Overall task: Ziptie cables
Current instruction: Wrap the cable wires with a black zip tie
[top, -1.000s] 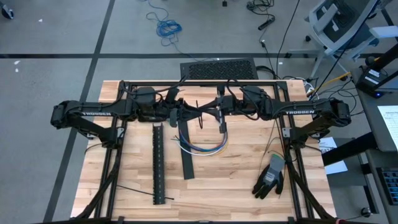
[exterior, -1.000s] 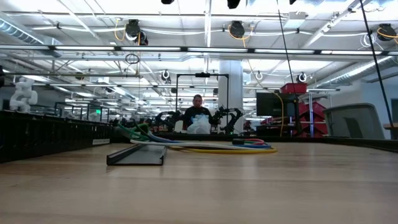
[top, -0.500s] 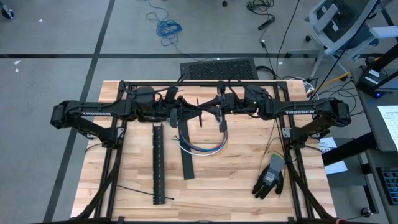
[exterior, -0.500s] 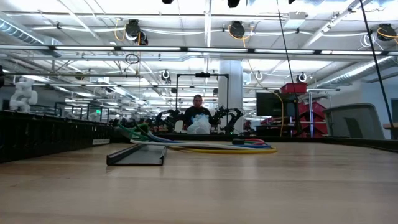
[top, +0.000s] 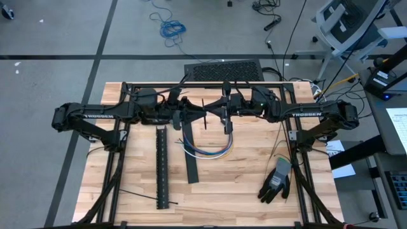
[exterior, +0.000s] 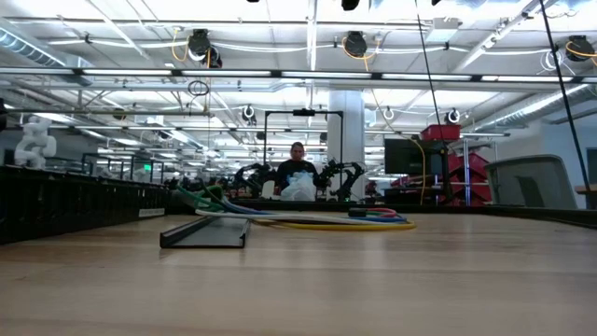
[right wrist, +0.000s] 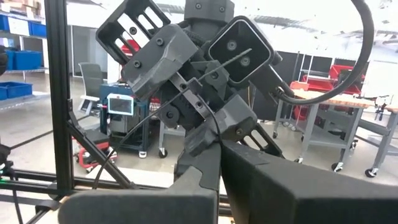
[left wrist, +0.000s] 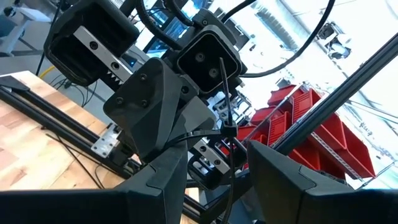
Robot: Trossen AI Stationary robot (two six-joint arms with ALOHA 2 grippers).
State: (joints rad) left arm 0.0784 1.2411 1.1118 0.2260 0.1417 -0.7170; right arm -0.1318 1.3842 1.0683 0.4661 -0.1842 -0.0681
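Two dark robot arms are meeting nose to nose above the far middle of a pale wooden slat table [top: 254,165], and they are working a thin stiff black plastic zip tie [left wrist: 227,134] in the air between them. The left gripper [top: 188,116] is standing about half open with the strip running up between its fingers; whether its pads are truly pinching the strip is hard to tell from these views. The right gripper [top: 219,116] is fully closed, and it appears to be clamping the other end of the same tie, which is bending into a loop between the two tools. The cables [top: 206,147], a short curved bundle of thin blue, white and yellow wires, are lying flat on the table below the grippers and a little toward the near edge, well apart from both and not yet inside any loop. So the tie is being readied, while passing it round the bundle and cinching it seem to be still ahead. A long black perforated strip [top: 161,166] and a flat dark bar [top: 190,162] are resting beside the wires, and a black-and-grey work glove [top: 276,181] is lying off below the right arm. Compared with a second ago, the right gripper has risen slightly; nothing on the table has shifted.
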